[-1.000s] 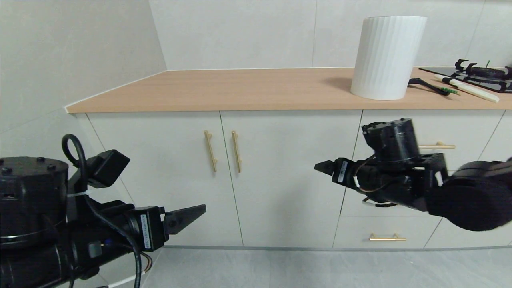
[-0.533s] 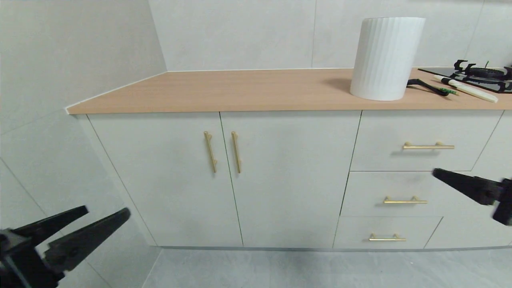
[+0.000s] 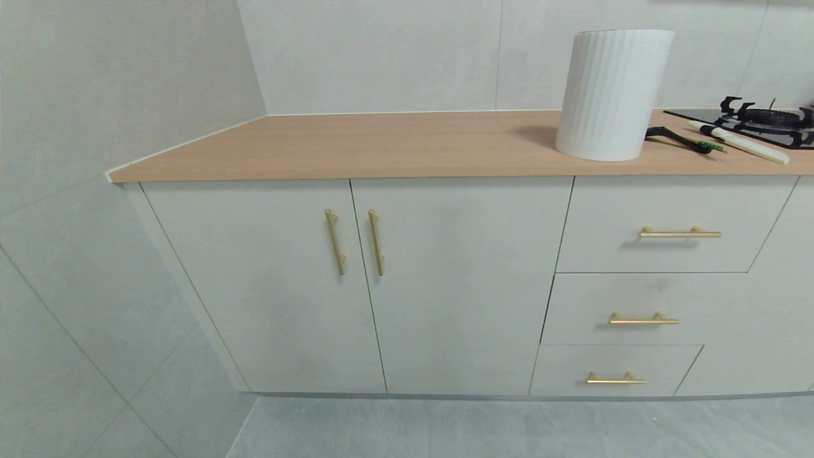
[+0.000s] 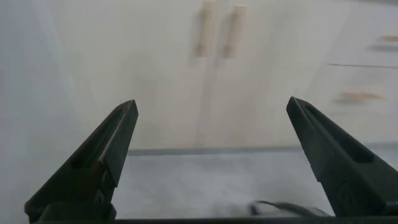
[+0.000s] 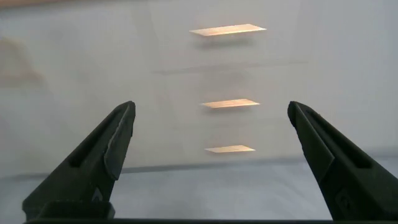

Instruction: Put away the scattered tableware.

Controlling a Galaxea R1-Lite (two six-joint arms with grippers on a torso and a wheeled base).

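The scattered tableware lay on the light wooden countertop (image 3: 381,143) toward the robot's right. A black-handled utensil with a green tip (image 3: 677,138) was just beside the tall white ribbed cylindrical container (image 3: 613,95), and a long cream-white utensil (image 3: 744,143) lay next to it at the edge of the black gas hob (image 3: 769,117). The left gripper (image 4: 211,104) faced the pale cabinet doors (image 4: 155,62) with their two vertical brass handles (image 4: 205,30), its jaws wide apart and holding nothing. The right gripper (image 5: 211,106) faced the stack of three drawers (image 5: 230,68) with horizontal brass handles (image 5: 230,104), jaws likewise spread and empty. Both looked at the cabinet fronts rather than the counter, so the first hazard would likely be the rise: an arm brought up too close could catch the countertop's front edge or a drawer handle. The slim utensils lay flat (little for a finger to get under), so a shallow pinch might skid them along the wood or against the hob. The container looked tall and probably light, and a careless sweep past it could tip it. If a drawer was the intended home, an off-centre pull might let the fingers slip off its handle.
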